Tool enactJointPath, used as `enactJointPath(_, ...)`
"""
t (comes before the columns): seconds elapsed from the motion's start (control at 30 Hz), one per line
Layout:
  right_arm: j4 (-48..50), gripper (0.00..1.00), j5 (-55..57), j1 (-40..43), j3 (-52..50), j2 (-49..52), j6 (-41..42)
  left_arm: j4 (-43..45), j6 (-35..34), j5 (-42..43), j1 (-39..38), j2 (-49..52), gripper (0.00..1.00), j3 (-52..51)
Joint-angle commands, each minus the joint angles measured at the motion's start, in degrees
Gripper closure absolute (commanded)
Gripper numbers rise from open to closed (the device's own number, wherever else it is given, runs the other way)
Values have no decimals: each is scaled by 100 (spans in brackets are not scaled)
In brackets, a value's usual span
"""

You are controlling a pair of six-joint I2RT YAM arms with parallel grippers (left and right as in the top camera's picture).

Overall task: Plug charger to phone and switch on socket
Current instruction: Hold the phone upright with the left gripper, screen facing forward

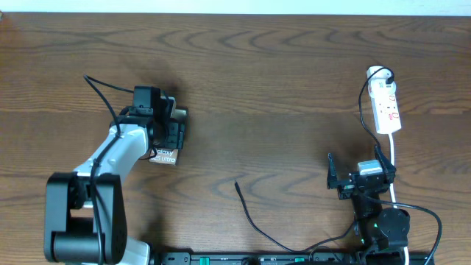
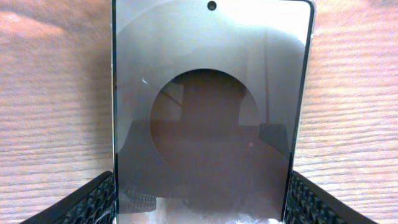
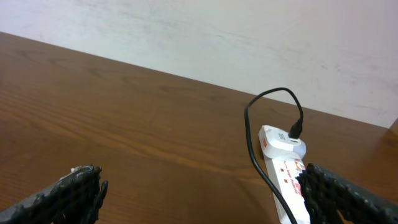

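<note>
In the left half of the tabletop, the left gripper is pressing its pads against both long edges of the phone. You are seeing the phone sitting squarely between the fingers, its glossy face turned toward the wrist camera. Near the middle of the front edge, the charger is lying loose, its plug tip pointing away from the front edge and touching neither arm. Toward the right edge, the right gripper is holding its jaws wide apart around nothing. The socket is lying just beyond it, toward the far right corner.
</note>
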State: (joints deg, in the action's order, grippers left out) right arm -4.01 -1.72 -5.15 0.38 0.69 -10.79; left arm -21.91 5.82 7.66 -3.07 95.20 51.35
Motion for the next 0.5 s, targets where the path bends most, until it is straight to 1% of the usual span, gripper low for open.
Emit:
enactJointPath(0.0, -26, 1, -35, 39, -7, -37, 44, 13, -50, 87, -4, -210, 77, 22)
enactJointPath(0.13, -26, 1, -35, 39, -7, -37, 44, -28, -59, 90, -4, -210, 77, 22)
enactJointPath(0.27, -26, 1, -35, 39, -7, -37, 44, -55, -424, 114, -4, -210, 78, 22)
enactJointPath(0.47, -26, 1, -35, 39, -7, -37, 44, -13, -492, 1355, -4, -210, 80, 116)
